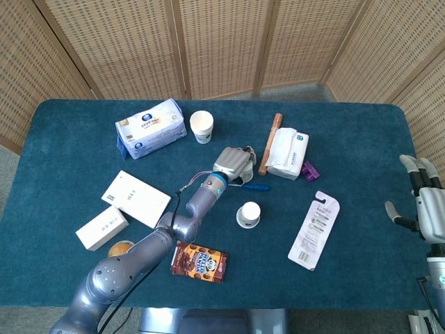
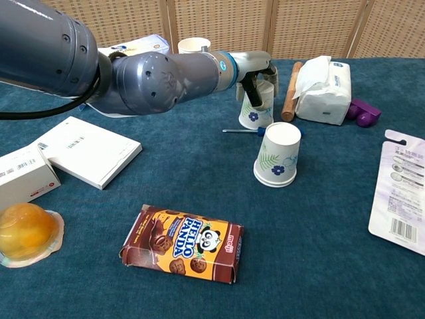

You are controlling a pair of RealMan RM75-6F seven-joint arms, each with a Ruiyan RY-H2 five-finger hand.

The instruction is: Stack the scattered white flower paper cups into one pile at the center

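Three white flower paper cups are in view. One cup (image 1: 201, 126) stands upright at the back, near the blue tissue pack. Another cup (image 1: 248, 213) sits upside down near the table's middle, seen in the chest view too (image 2: 277, 155). My left hand (image 1: 233, 163) grips the third cup (image 2: 255, 111) from above, fingers wrapped around its upper part, just behind the upside-down one; in the head view the hand hides most of it. At the table's right edge my right hand (image 1: 422, 202) hovers, holding nothing, fingers apart.
A blue-handled screwdriver (image 1: 253, 186) lies between the held cup and the upside-down one. A wooden stick (image 1: 270, 142), white tissue pack (image 1: 287, 153) and purple object (image 1: 309, 170) lie right of the hand. Blister pack (image 1: 314, 230), biscuit box (image 1: 199, 261), white boxes (image 1: 135, 197) and blue tissue pack (image 1: 151, 128) surround the middle.
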